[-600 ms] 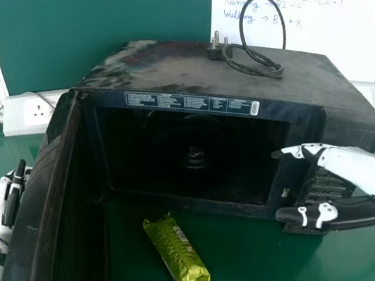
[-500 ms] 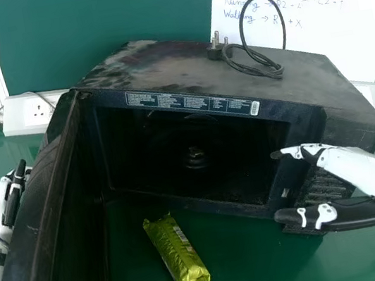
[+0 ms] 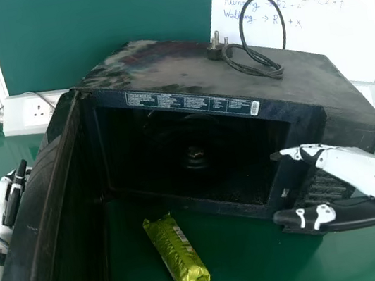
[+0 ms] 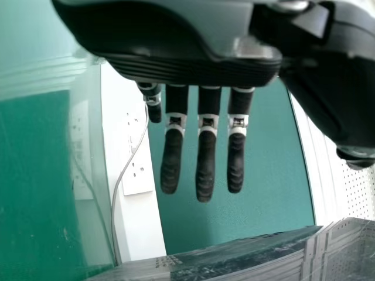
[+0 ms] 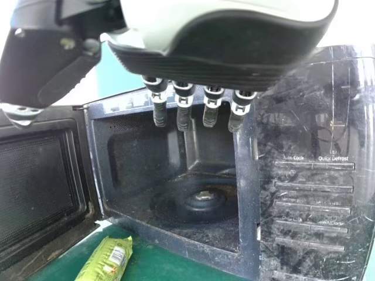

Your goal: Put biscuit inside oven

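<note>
Find 1 biscuit packet [image 3: 178,254] lying on the green worktop [image 3: 243,267], just in front of the open oven [image 3: 154,67]. Note the right hand [image 3: 342,214], straight-fingered and empty, at the oven's right front, and the left hand [image 3: 15,197], partly curled and empty, beyond the door [image 3: 41,228]. See 1 whiteboard [image 3: 349,36] and 1 green panel [image 3: 104,18] behind.
</note>
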